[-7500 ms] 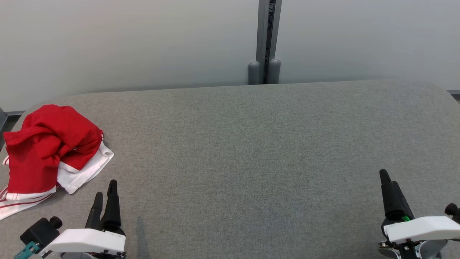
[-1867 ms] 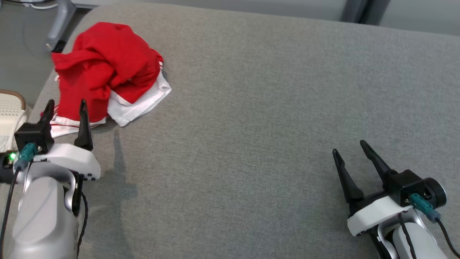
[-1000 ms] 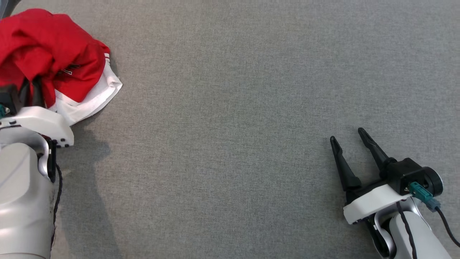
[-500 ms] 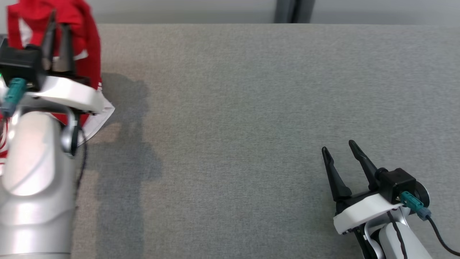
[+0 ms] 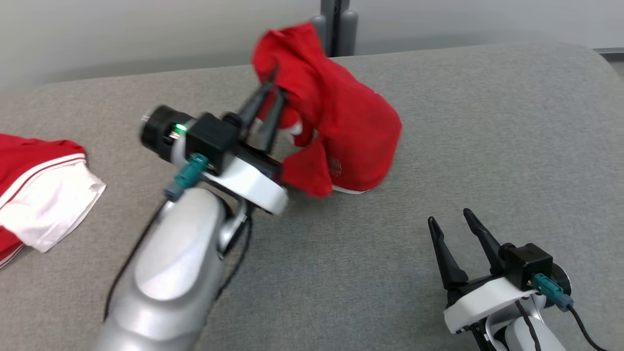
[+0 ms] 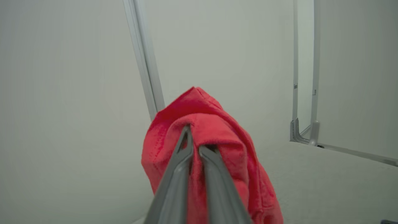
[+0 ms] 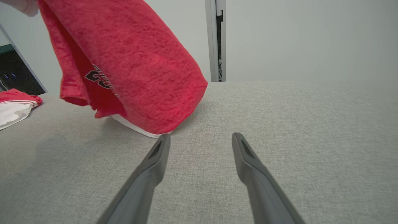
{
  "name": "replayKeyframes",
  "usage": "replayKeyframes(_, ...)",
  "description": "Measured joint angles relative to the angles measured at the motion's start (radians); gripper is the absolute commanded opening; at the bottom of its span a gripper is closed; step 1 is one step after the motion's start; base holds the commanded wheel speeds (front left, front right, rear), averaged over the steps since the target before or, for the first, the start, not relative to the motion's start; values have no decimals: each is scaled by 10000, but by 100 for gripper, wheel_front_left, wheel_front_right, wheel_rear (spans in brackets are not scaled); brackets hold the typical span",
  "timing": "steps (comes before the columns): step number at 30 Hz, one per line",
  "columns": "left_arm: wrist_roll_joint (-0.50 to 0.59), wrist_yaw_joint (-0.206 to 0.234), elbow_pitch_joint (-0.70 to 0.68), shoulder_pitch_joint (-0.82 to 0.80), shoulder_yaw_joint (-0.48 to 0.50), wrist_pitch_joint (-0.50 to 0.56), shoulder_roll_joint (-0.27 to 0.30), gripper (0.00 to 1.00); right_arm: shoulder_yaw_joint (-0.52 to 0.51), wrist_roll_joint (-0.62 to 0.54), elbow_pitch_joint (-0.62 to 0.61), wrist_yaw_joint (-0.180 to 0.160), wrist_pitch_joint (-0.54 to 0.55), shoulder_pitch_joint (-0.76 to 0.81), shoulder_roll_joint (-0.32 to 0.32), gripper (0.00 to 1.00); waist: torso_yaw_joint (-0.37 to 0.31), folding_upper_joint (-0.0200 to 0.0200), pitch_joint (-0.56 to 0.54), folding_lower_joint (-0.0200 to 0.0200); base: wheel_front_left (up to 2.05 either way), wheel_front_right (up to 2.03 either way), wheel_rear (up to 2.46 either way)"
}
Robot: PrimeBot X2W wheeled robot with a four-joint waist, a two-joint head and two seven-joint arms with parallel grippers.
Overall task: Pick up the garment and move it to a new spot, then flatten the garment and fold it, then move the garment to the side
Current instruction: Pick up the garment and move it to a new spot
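I work in what looks like a test lab: plain pale partition panels [image 5: 146,34] joined by a metal post [image 5: 336,24] at top centre, behind a grey cloth-covered table [image 5: 341,273].

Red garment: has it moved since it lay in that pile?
Yes. Pinched in the left gripper, the red garment has left the red-and-white garment lying at the left and hangs further right, before the grey post.
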Motion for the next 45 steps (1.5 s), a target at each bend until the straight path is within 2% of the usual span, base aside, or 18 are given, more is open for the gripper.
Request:
replayKeyframes(3,-838,384,-230,192,-1110,0,-25,0,67,17,0,0,2,7,21,100,-255,0,-53,0,0,0,0)
replayKeyframes(6,-1189,863,-19,475,-1712,2,-33,0,104,36,2,0,2,24,31,100,-447,0,-83,0,0,0,0)
replayKeyframes(9,-1170,1260,533,912,-1670,2,-31,0,79,52,-12,0,2,39,35,100,-514,0,-69,0,0,0,0)
replayKeyframes(13,-777,1352,830,1581,-1191,0,56,0,-29,73,-8,0,2,95,38,100,-417,0,-127,0,0,0,0)
replayKeyframes(14,-709,1354,863,1812,-1064,2,90,45,-35,75,2,0,2,117,38,100,-370,0,-151,0,0,0,0)
replayKeyframes(15,-648,1363,895,2035,-943,2,138,98,-44,81,4,0,2,144,42,100,-322,0,-179,0,0,0,0)
replayKeyframes(33,272,2138,-424,5898,2123,0,362,100,-148,215,-19,0,2,693,54,100,228,0,-1280,0,0,0,0)
replayKeyframes(45,644,2278,-1064,7323,3106,0,224,100,-286,163,-96,0,2,1103,50,100,266,0,-1758,0,0,0,0)
